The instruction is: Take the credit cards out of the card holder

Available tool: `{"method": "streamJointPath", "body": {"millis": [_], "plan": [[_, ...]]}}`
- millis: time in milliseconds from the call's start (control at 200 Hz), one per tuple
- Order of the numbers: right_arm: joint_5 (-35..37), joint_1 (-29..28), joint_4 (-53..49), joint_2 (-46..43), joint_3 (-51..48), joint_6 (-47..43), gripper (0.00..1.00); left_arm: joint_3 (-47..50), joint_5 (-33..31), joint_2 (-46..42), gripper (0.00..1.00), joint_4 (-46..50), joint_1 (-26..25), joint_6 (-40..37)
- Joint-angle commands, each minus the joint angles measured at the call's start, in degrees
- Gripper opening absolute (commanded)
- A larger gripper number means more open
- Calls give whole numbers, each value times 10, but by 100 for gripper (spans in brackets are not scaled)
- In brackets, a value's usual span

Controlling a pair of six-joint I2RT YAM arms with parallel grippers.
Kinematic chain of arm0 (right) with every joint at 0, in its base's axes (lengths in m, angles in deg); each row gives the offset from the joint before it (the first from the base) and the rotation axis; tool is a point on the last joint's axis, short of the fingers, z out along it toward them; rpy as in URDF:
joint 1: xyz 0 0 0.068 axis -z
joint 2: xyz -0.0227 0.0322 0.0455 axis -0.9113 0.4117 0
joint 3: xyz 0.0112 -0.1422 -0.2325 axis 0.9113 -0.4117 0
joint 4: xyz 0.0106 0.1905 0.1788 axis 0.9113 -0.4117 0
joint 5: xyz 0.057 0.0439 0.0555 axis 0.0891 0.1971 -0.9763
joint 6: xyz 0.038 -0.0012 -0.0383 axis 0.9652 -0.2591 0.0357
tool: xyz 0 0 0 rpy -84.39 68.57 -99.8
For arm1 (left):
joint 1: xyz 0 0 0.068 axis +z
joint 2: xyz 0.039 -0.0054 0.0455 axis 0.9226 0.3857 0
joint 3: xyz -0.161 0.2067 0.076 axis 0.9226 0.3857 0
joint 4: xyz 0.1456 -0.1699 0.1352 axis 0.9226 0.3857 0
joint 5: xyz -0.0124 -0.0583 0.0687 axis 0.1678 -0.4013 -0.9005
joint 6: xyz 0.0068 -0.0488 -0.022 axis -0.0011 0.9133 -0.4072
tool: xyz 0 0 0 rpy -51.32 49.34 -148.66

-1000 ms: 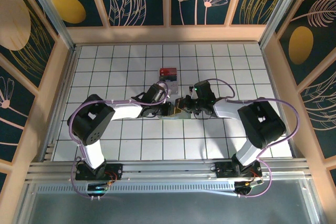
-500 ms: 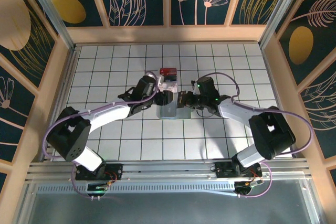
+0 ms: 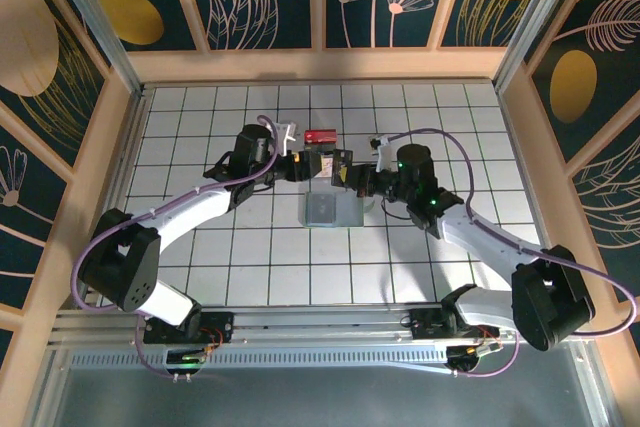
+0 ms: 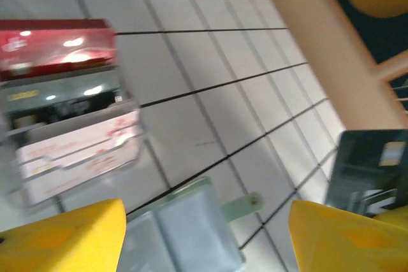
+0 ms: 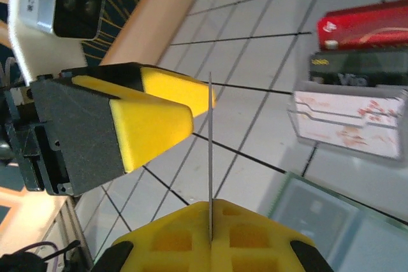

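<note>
The right gripper (image 5: 210, 218) pinches one dark card (image 4: 366, 170) above the surface (image 3: 200, 247), free of the card holder (image 3: 333, 209), which lies open. The left gripper (image 5: 169, 107) stands wide and empty. Three cards (image 5: 350, 125) sit in a small rack (image 5: 294, 116). Whether more remain inside the holder, I cannot tell.

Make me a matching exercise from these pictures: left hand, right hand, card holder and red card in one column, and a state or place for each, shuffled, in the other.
1. left hand
2. right hand
3. card holder
4. red card

a. lying flat on the table
b. shut on a dark card
c. farthest back on the table
d. open, holding nothing

Pairs: 1-d, 2-b, 3-a, 4-c
</note>
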Motion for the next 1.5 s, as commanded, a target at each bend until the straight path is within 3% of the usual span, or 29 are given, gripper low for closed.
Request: {"method": "streamJointPath", "body": {"millis": [0,390,621,771,1061,1141,1261,1391,1496], "plan": [[-41,2,93,-8,-20,9,0,-5,102,-7,64,-100,2,38],[-112,5,190,32,-21,43,0,20,134,-29,55,-140,2,47],[-111,5,183,21,-21,42,0,29,165,-30,29,-185,2,65],[-123,6,209,11,-27,48,0,43,193,-26,26,-242,2,99],[-147,12,260,14,-34,70,0,58,210,-30,3,-299,2,138],[-152,14,278,16,-34,78,0,63,214,-26,4,-323,2,155],[-170,16,309,22,-32,91,0,64,221,-16,19,-333,2,168],[-187,16,322,35,-26,101,0,64,231,-8,19,-353,2,181],[-190,16,317,45,-22,102,0,64,231,-6,11,-367,2,190]]}}
